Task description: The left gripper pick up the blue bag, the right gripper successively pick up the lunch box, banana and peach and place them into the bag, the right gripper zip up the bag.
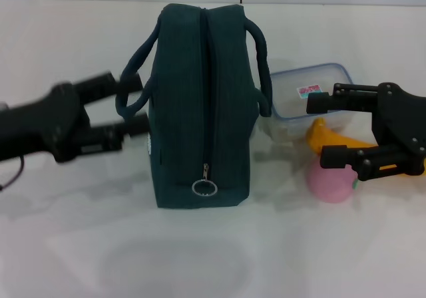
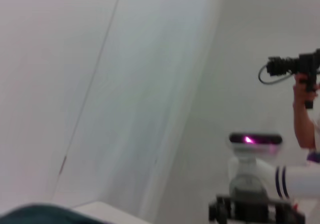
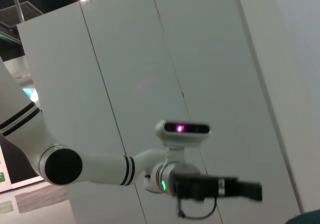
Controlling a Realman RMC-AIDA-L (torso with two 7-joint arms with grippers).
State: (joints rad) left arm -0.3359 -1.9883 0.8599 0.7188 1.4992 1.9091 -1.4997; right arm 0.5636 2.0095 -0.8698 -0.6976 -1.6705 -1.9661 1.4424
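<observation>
Blue bag: the large dark teal-blue fabric lunch tote (image 1: 200,105) is standing upright on the white worktop (image 1: 213,258), its two looped handles drooping to either side and its top zipper closed, with the silver ring pull (image 1: 204,187) hanging down the end nearest the robot. A sliver of its fabric is also showing at the edge of the left wrist view (image 2: 40,215).

Left end effector: the black two-fingered claw (image 1: 136,103) is hovering just beside the bag on the bag's left, its two fingers standing apart, one near the left handle loop and one lower against the bag's side; whether they are touching the fabric I cannot tell. It is gripping nothing. In the right wrist view it is showing (image 3: 250,190) on its silver wrist with a green light.

Right end effector: the black two-fingered claw (image 1: 321,130) is hanging to the right of the bag, above the food, its fingers spread wide and pointing toward the bag, empty.

Lunch box: the clear rectangular plastic container (image 1: 303,92) with a blue rim and a small colourful sticker is sitting on the worktop right of the bag, close to its right handle.

Banana: the yellow-orange curved banana (image 1: 333,138) is lying just in front of the lunch box, partly hidden by the right claw.

Peach: the pink rounded fruit (image 1: 329,183) is resting nearer the robot than the banana, right of the bag, under the claw's lower finger.
</observation>
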